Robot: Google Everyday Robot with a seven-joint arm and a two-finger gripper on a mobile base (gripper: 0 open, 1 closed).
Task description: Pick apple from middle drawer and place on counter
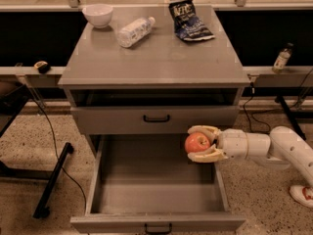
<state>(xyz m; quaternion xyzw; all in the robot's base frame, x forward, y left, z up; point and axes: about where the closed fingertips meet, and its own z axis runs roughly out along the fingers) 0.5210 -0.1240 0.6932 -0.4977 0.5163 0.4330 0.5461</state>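
Observation:
The red apple point(196, 142) with a yellowish patch is held in my gripper point(201, 143), whose two pale fingers are shut on it from above and below. The gripper reaches in from the right and holds the apple above the right rear part of the open middle drawer point(156, 199), a grey tray with a bare floor and a black handle at its front. The grey counter point(161, 58) lies above, well higher than the apple.
On the counter stand a white bowl point(97, 14) at the back left, a lying plastic bottle point(134, 31) and a dark chip bag point(188, 21). A shut drawer face point(156, 118) sits just above the apple. A black stand leg point(54, 177) lies on the floor to the left.

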